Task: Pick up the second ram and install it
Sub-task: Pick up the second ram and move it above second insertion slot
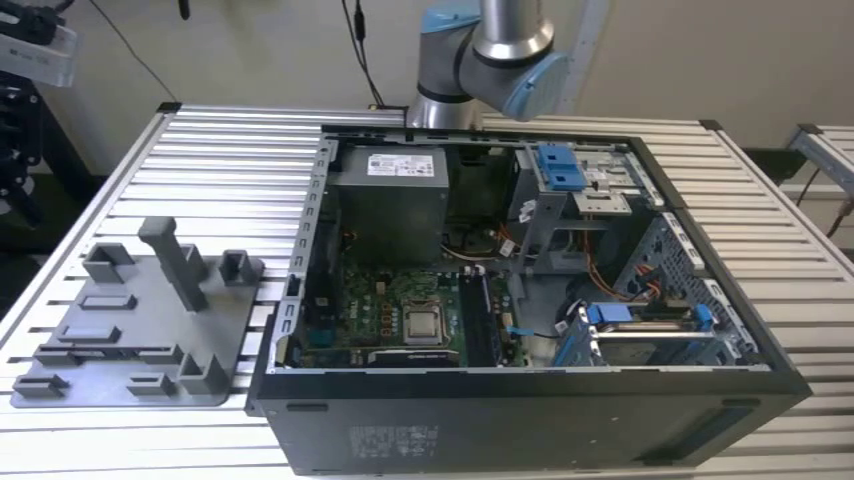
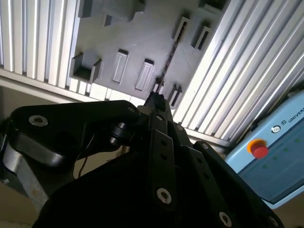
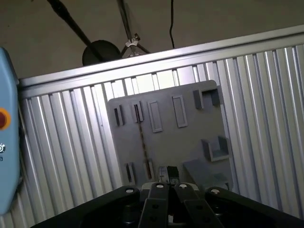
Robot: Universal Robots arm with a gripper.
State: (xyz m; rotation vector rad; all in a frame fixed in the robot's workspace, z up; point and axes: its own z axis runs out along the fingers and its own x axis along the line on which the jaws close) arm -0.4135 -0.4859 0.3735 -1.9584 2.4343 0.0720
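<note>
Jaws seem closed on nothing, facing the gray holder [image 1: 134, 330] at 9 o'clock from the computer case [image 1: 534, 420]. 2nd ram [image 3: 142, 140] stands edgewise in its slots; gripping it mid-length, squarely, should lift it cleanly.

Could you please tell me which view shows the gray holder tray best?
The first wrist view: the gray holder tray appears nearly whole from above. The second wrist view shows part beyond the gripper; the exterior view shows it obliquely.

arm [image 1: 514, 28]: silver tube | pale blue joint caps | pincer [image 2: 156, 100]: black, screwed links
</note>
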